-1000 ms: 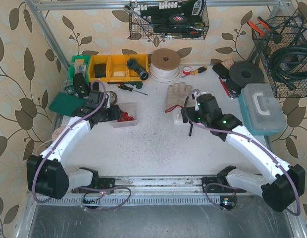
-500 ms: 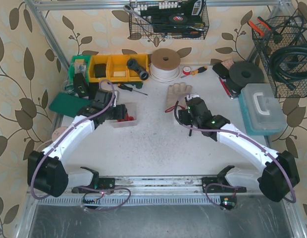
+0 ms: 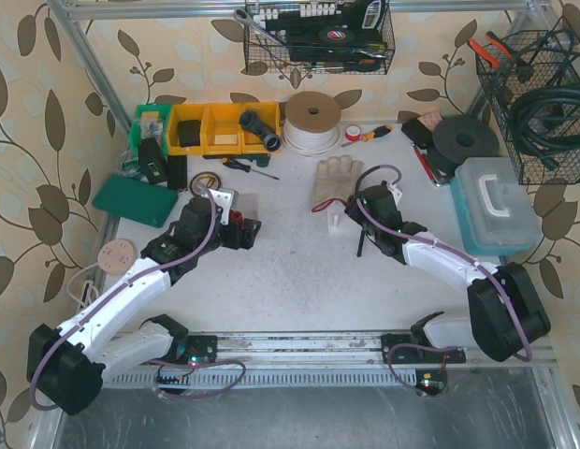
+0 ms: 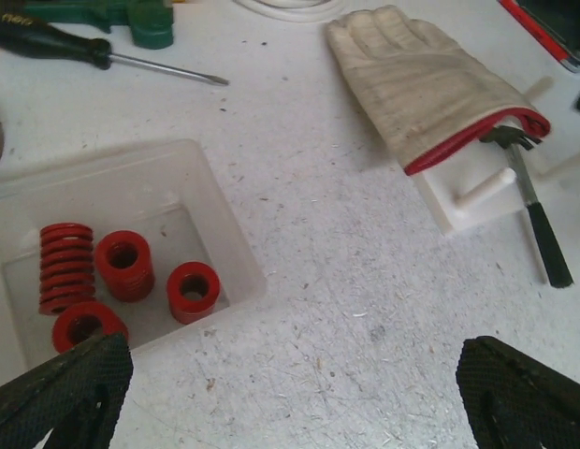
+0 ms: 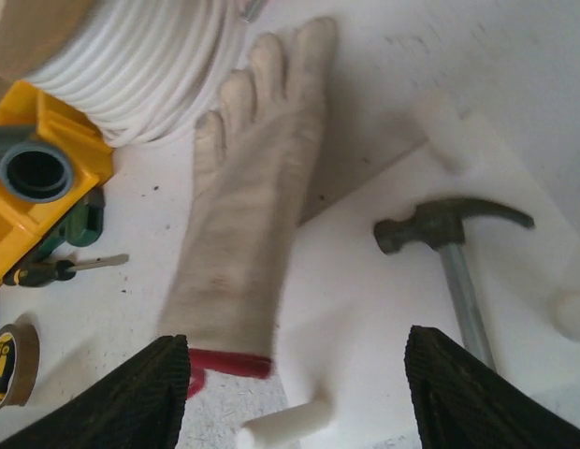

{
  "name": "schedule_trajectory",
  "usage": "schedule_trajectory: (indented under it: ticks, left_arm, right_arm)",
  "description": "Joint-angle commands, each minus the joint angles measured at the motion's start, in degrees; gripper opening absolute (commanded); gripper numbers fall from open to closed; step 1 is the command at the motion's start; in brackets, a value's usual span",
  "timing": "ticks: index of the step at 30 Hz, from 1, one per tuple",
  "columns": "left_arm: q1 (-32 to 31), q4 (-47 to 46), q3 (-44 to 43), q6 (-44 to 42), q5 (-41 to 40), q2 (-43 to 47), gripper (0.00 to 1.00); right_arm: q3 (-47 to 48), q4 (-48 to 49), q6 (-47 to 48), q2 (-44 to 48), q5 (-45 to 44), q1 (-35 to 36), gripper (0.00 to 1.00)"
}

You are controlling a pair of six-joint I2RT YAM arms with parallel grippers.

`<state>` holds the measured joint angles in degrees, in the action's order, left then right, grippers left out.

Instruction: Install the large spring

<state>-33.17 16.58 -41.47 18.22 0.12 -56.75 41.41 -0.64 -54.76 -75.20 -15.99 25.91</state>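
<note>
Red springs [image 4: 122,271] in tub [image 4: 131,157], untaken; left gripper [image 4: 295,383] spread wide, right gripper [image 5: 295,393] spread too (both empty). Risk: glove [image 4: 421,79] overlapping peg block [image 4: 458,201] could snag the spring.

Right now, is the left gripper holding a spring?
No, the left gripper is open and empty; all four red springs sit in the clear tray.

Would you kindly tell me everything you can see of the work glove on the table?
The work glove is off-white woven fabric, slightly soiled, with a red-edged cuff. It lies flat and empty on the table, fingers pointing toward the white coil at the back. Its cuff end rests on the edge of the white peg block, with the hammer head right beside it.
</note>
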Motion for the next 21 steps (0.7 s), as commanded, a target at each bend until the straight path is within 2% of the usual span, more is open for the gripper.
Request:
schedule_trajectory:
  ticks: [1, 8, 15, 18, 21]
  left_arm:
    - [-3.1, -6.5, 2.7, -2.4, 0.0, 3.5, 0.97]
    - [-4.4, -12.5, 9.7, -5.2, -2.5, 8.3, 0.98]
    - [-4.4, -11.8, 9.2, -5.1, -1.9, 7.5, 0.98]
    - [-4.4, -11.2, 8.9, -5.3, -2.6, 7.1, 0.98]
    - [-4.5, -11.1, 9.2, -4.8, -3.2, 7.5, 0.98]
  right_arm:
    - [-5.6, 14.0, -11.0, -1.7, 2.9, -0.5, 0.65]
    - [-2.8, 18.7, -11.9, -7.5, 5.0, -0.7, 0.65]
    - [-2.5, 25.1, -15.2, -13.1, 5.6, -0.7, 0.64]
    - [-2.4, 27.9, -15.5, -14.5, 5.6, -0.7, 0.59]
    - [-1.9, 28.6, -14.9, -14.3, 4.7, -1.0, 0.45]
